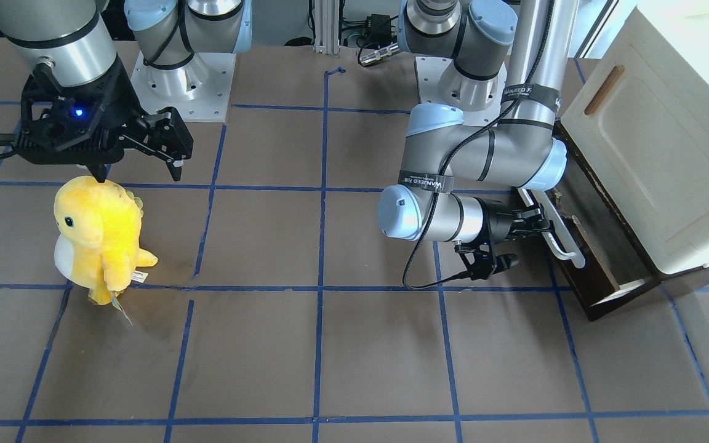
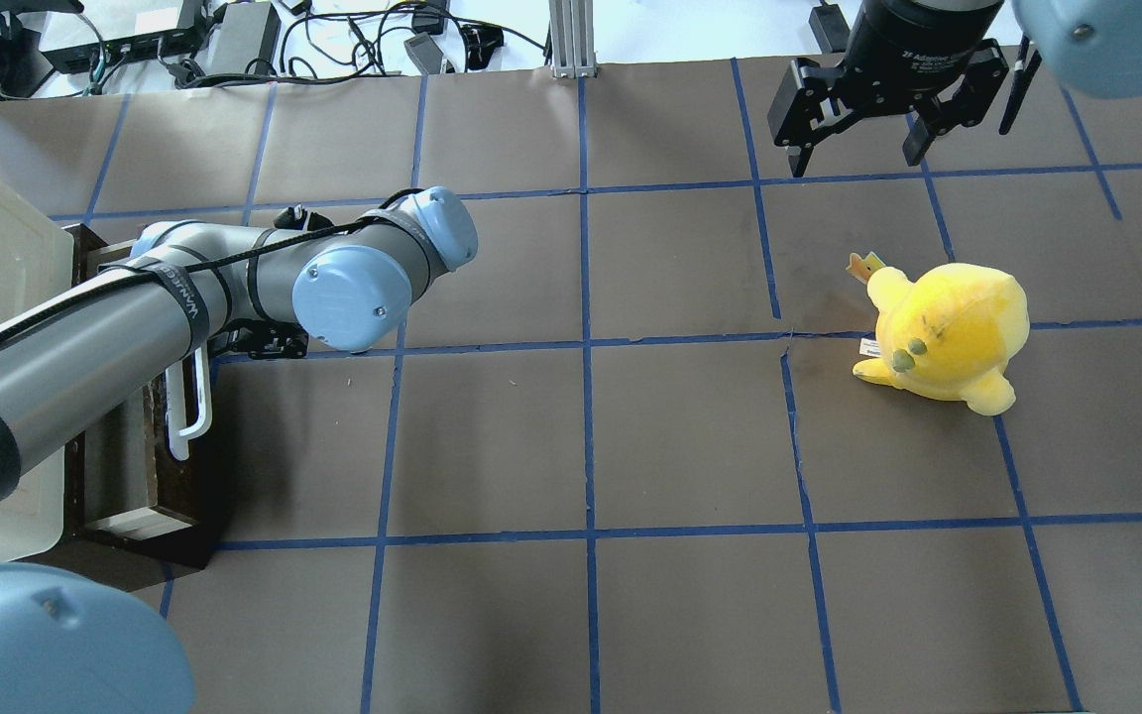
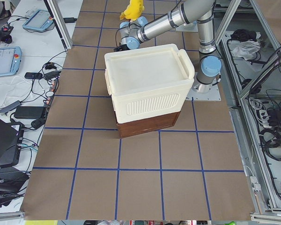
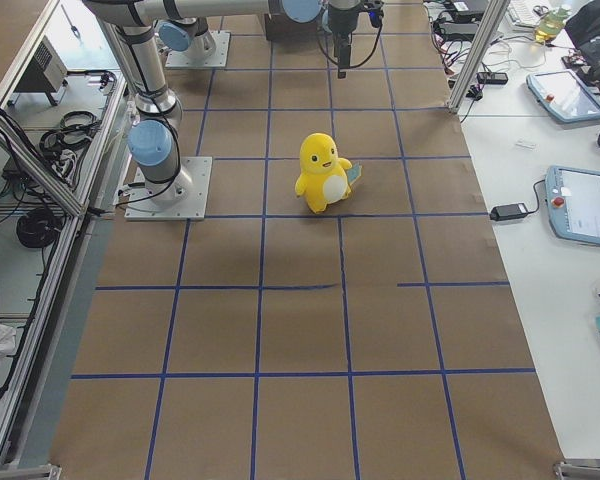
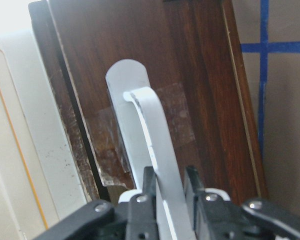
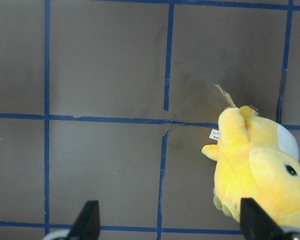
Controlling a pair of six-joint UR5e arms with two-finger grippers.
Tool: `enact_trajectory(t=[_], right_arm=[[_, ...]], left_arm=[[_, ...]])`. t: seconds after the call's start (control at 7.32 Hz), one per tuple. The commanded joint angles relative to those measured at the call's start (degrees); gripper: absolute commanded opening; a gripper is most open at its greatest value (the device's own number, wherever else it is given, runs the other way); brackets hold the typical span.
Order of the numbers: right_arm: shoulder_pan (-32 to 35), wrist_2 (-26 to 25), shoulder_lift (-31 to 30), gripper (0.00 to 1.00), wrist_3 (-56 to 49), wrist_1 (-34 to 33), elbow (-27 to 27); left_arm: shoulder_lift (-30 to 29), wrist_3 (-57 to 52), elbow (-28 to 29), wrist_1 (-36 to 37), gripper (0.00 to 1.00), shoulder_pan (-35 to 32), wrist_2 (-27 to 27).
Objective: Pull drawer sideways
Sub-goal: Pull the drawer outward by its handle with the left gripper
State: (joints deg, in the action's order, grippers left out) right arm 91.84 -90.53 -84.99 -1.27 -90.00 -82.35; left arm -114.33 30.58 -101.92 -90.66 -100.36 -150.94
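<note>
Dark wooden drawer (image 1: 594,271) partly out from under the cream cabinet (image 1: 650,141), straight ahead of the left gripper (image 5: 171,192). Clamped between that gripper's fingers (image 5: 149,182), the drawer's white bar handle (image 5: 155,140). Well apart, right gripper (image 2: 854,159) spread wide above the table (image 1: 379,351), yellow plush toy (image 1: 99,237) below, just off one fingertip.

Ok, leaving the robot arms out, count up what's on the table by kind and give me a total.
drawer: 1
cabinet: 1
plush toy: 1
Total: 3
</note>
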Motion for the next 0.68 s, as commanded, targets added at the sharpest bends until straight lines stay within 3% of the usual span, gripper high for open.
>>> enact_trajectory(t=[0.0,0.55], right_arm=[[0.0,0.0,0.0,1.0,0.04,0.0,0.0],[0.0,0.0,0.0,1.0,0.04,0.0,0.0]], left_arm=[[0.24,-0.08,0.58,-0.13,0.3,-1.85,0.38],[-0.02,-0.08,0.58,-0.04,0.3,-2.56,0.47]])
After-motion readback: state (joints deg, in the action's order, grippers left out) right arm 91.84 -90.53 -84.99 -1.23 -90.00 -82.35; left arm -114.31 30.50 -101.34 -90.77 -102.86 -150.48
